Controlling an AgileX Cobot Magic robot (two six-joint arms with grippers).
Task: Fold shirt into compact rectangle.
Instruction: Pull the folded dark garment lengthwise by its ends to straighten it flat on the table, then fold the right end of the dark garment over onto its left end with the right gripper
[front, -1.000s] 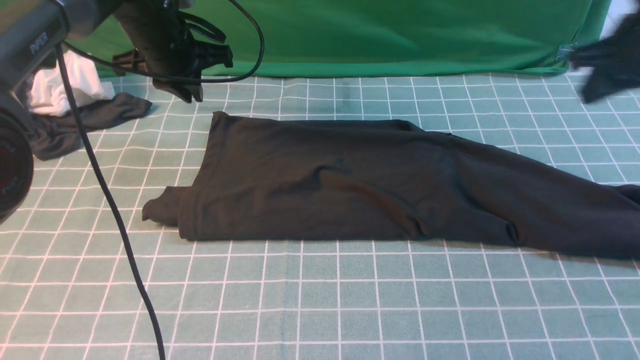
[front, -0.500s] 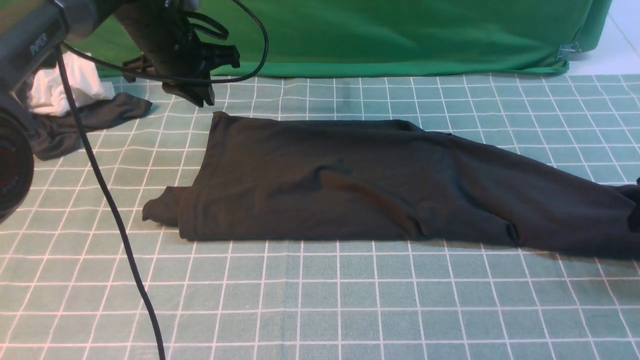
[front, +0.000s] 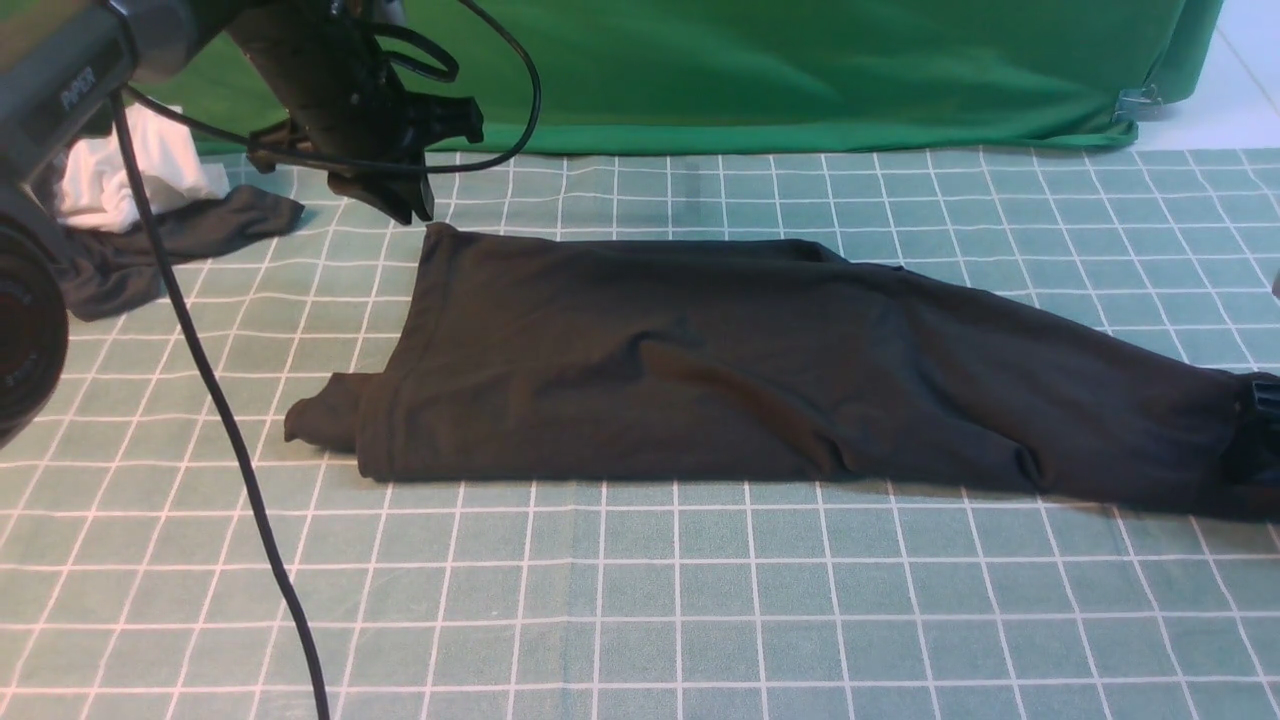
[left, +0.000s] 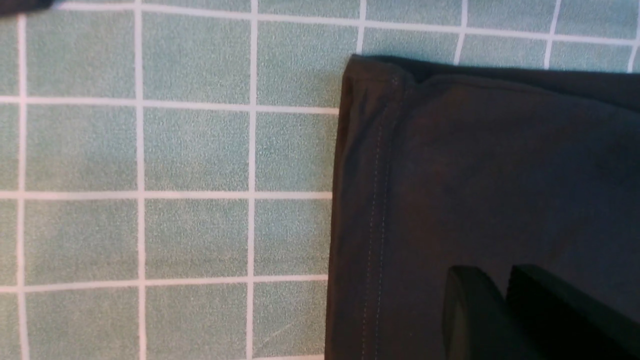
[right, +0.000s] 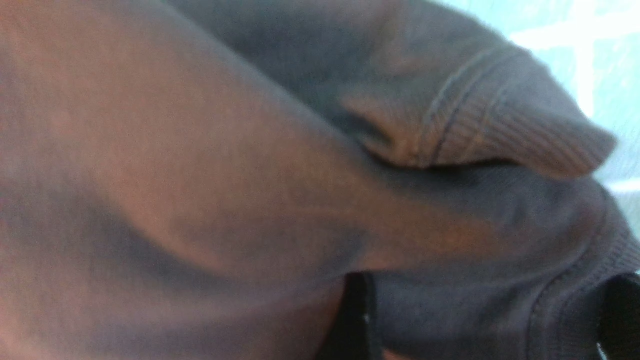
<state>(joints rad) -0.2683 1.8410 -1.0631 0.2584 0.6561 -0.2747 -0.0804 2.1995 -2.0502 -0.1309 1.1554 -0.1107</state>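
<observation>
Front view: a large black long-sleeved shirt (front: 700, 360), already folded into a long band, lies across the grid-patterned green table (front: 700, 600). The band runs from left of the table's middle to its right edge. A small flap sticks out at the near left corner of the band.

Your left gripper (front: 405, 205) hovers just above the band's far left corner. Its fingers (left: 470, 310) are pressed close together and hold nothing. Left wrist view shows the stitched hem right under them.

Your right gripper (front: 1255, 430) sits low at the right edge of the table, at the band's cuff end. Right wrist view shows its dark fingers (right: 355, 320) spread, with bunched cloth and ribbed cuff between them. It does not look clamped yet.

The step appears to be gripping the ends to fold the band shorter.
- Open the left gripper before lowering it, and take every layer at the hem corner.
- Close the right gripper on all the layers, not the cuff rib alone.
- Lift low and keep the band taut, so the centre crease does not deepen.
- Tuck the stray flap in.

A crumpled white cloth (front: 120, 175) and a dark grey garment (front: 160, 245) lie at the far left corner, well apart from the shirt.
</observation>
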